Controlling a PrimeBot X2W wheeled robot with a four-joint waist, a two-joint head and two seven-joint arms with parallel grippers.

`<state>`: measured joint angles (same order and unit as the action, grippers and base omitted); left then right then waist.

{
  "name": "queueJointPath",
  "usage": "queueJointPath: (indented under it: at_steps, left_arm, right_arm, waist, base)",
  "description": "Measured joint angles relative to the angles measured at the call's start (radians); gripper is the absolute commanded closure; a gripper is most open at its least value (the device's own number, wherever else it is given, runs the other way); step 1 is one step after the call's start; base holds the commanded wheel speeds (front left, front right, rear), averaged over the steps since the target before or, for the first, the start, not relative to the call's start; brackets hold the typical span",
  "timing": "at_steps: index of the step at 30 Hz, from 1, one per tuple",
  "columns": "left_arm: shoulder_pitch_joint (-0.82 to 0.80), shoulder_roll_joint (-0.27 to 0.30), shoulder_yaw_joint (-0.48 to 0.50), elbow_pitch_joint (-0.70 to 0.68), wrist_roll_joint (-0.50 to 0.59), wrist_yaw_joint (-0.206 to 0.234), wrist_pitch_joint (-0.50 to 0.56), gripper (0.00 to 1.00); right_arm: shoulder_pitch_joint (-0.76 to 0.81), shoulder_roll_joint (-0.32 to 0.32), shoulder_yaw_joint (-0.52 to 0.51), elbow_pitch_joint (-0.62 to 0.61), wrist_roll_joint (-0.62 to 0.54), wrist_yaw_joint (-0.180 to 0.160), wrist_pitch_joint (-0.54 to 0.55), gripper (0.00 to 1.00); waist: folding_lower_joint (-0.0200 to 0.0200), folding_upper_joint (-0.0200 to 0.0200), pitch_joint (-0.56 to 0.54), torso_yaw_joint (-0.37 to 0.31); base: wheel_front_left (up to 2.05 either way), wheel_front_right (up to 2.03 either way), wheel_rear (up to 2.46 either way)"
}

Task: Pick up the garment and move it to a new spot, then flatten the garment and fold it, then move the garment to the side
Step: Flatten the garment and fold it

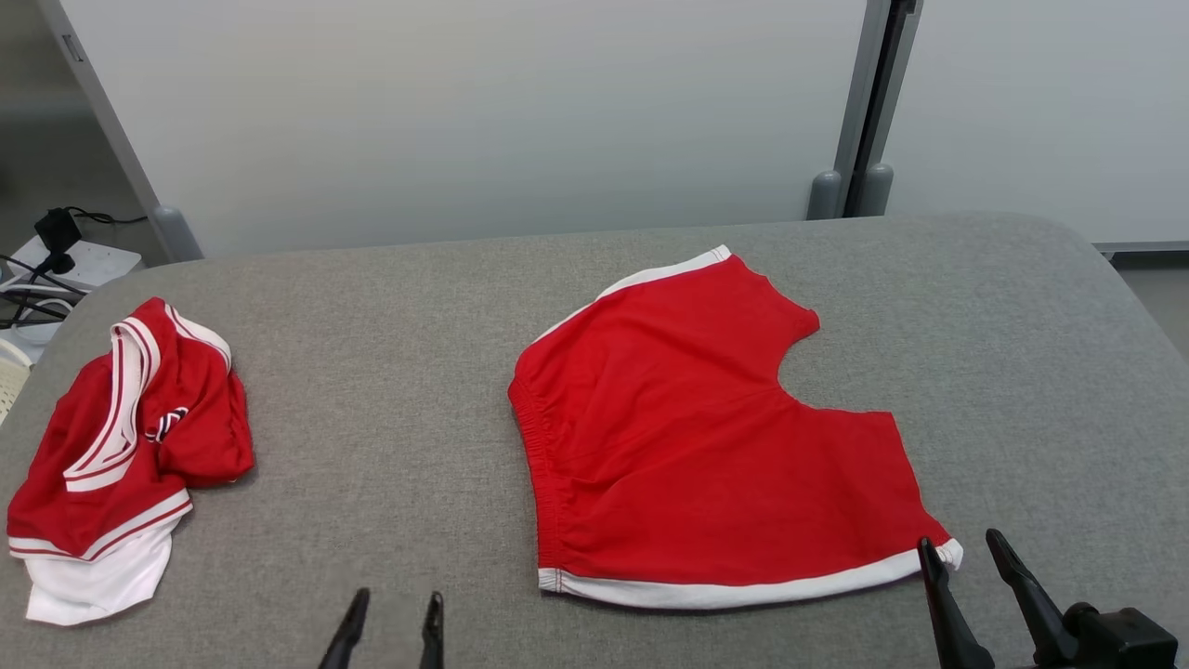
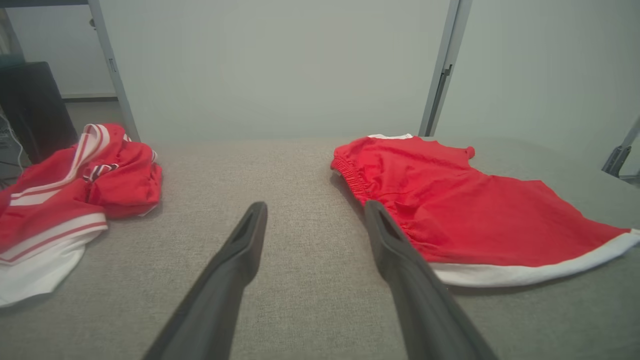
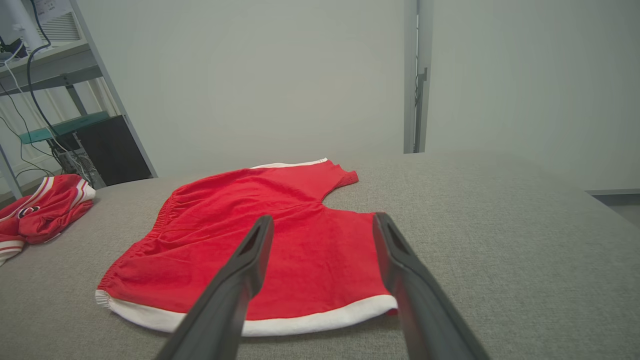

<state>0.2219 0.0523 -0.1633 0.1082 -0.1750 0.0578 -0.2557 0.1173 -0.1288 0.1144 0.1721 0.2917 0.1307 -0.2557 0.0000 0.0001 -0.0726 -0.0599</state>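
Observation:
The garment (image 1: 706, 427) is a pair of red shorts with white side stripes, spread flat on the grey table; its waistband faces left in the head view. It also lies right of centre in the left wrist view (image 2: 465, 210) and mid-frame in the right wrist view (image 3: 270, 240). My left gripper (image 1: 392, 611) (image 2: 315, 220) hovers open near the table's front edge, left of the shorts' near side, touching nothing. My right gripper (image 1: 961, 548) (image 3: 322, 230) stands open at the shorts' near right hem corner, nothing between its fingers.
A second red-and-white garment (image 1: 121, 455) (image 2: 65, 195) (image 3: 40, 212) lies crumpled at the table's left edge. The grey table (image 1: 390, 390) has bare cloth between the two garments and to the right. Cables and a power strip (image 1: 56, 260) sit off the far left corner.

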Motion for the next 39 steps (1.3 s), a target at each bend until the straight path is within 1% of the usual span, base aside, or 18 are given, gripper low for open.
queueJointPath:
  at_steps: [2, 3, 6, 11, 15, 19, 22, 25, 28, 34, 35, 36, 37, 39]
  left_arm:
    - [-0.004, 0.0, -0.029, 0.044, 0.011, -0.017, 0.0, 0.0]
    - [-0.014, 0.0, -0.061, 0.1, 0.008, -0.033, 0.0, 0.0]
    - [-0.064, 0.0, -0.105, 0.186, 0.008, -0.057, 0.0, 0.0]
    - [-0.172, 0.0, -0.179, 0.299, 0.004, -0.076, 0.0, 0.0]
    - [-0.24, -0.003, -0.236, 0.393, -0.014, -0.076, 0.0, 0.0]
    - [-0.296, -0.004, -0.277, 0.479, -0.061, -0.076, 0.0, 0.0]
    - [-0.345, -0.004, -0.307, 0.54, -0.074, -0.076, 0.0, 0.0]
    - [-0.384, -0.006, -0.327, 0.578, -0.092, -0.074, 0.0, 0.0]
    - [-0.411, -0.006, -0.338, 0.601, -0.109, -0.055, 0.0, 0.0]
    - [-0.437, -0.006, -0.357, 0.628, -0.117, -0.048, 0.0, 0.0]
    - [-0.44, -0.006, -0.362, 0.631, -0.117, -0.048, 0.0, 0.33]
    - [-0.444, -0.006, -0.368, 0.634, -0.117, -0.049, 0.0, 0.59]
    - [-0.448, -0.006, -0.372, 0.635, -0.116, -0.052, 0.0, 1.0]
    - [-0.457, -0.007, -0.379, 0.642, -0.117, -0.063, 0.0, 1.0]
  right_arm:
    - [0.0, 0.0, 0.002, 0.004, 0.001, 0.0, 0.0, 0.0]
    - [0.0, 0.0, 0.007, 0.006, 0.001, 0.0, 0.0, 0.0]
    - [-0.003, -0.001, 0.017, 0.007, 0.002, 0.0, 0.0, 0.0]
    - [-0.01, -0.007, 0.026, 0.007, 0.009, 0.0, 0.0, 0.0]
    - [-0.018, -0.016, 0.027, 0.006, 0.009, 0.0, 0.0, 0.0]
    - [-0.029, -0.017, 0.027, 0.004, 0.01, 0.0, 0.0, 0.0]
    - [-0.033, -0.021, 0.031, 0.005, 0.012, 0.0, 0.0, 0.0]
    - [-0.038, -0.031, 0.036, 0.009, 0.015, 0.0, 0.0, 0.0]
    - [-0.049, -0.034, 0.037, 0.009, 0.018, 0.0, 0.0, 0.0]
    - [-0.062, -0.037, 0.04, 0.009, 0.02, 0.0, 0.0, 0.0]
    - [-0.064, -0.037, 0.04, 0.009, 0.02, 0.0, 0.0, 0.0]
    - [-0.065, -0.037, 0.04, 0.009, 0.02, 0.0, 0.0, 0.0]
    - [-0.066, -0.038, 0.04, 0.009, 0.02, 0.0, 0.0, 0.0]
    - [-0.066, -0.038, 0.04, 0.01, 0.02, 0.0, 0.0, 0.0]
  waist:
    - [0.0, 0.0, 0.003, 0.003]
    - [0.0, 0.0, 0.006, 0.004]
    - [0.0, 0.0, 0.013, 0.0]
    - [0.0, 0.0, 0.028, -0.014]
    - [0.0, 0.0, 0.043, -0.031]
    - [0.0, 0.0, 0.062, -0.047]
    - [-0.0001, 0.0, 0.081, -0.057]
    - [0.0, 0.0, 0.097, -0.064]
    - [0.0, 0.0, 0.113, -0.07]
    - [0.0, 0.0, 0.128, -0.079]
    - [0.0, 0.0, 0.13, -0.08]
    - [0.0, 0.0, 0.131, -0.08]
    - [0.0, 0.0, 0.132, -0.08]
    - [-0.0001, 0.0, 0.132, -0.079]
  base:
    - [0.0, 0.0, 0.0]
    - [0.0, 0.0, 0.0]
    - [0.0, 0.0, 0.0]
    - [0.0, 0.0, 0.0]
    - [0.0, 0.0, 0.0]
    - [0.0, 0.0, 0.0]
    - [0.0, 0.0, 0.0]
    - [0.0, 0.0, 0.0]
    - [0.0, 0.0, 0.0]
    - [0.0, 0.0, 0.0]
    - [0.0, 0.0, 0.0]
    - [0.0, 0.0, 0.0]
    - [0.0, 0.0, 0.0]
    - [0.0, 0.0, 0.0]
